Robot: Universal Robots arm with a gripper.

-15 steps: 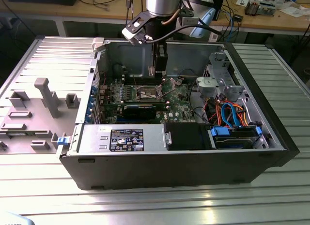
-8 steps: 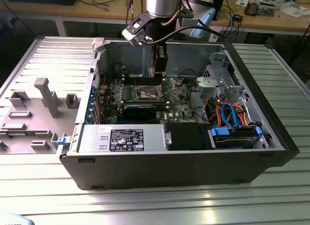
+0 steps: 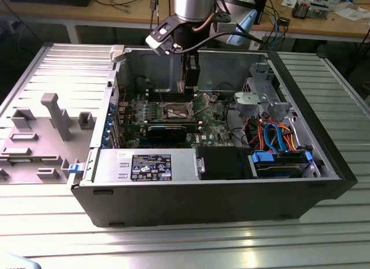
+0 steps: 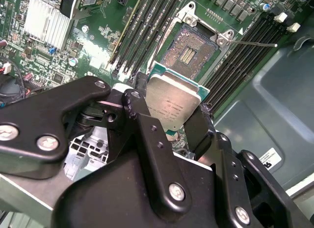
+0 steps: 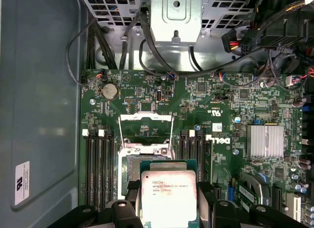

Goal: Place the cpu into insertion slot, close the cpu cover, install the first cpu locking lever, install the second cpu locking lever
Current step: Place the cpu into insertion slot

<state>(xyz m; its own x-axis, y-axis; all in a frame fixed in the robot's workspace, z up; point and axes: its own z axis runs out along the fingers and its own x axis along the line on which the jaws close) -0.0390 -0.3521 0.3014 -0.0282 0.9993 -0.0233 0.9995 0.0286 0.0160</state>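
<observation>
A robotics lab or electronics workshop is suggested: an opened computer case (image 3: 208,194) is laid on a ribbed metal bench (image 3: 173,246) beside grey plastic fixtures (image 3: 55,115), a robot arm (image 3: 195,6) is seen above it, and a wooden bench (image 3: 326,27) behind is strewn with cables (image 3: 130,0).

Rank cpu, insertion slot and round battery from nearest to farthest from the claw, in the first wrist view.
1. cpu, held in the claw.
2. insertion slot, just beyond the cpu.
3. round battery, well past the slot.
</observation>
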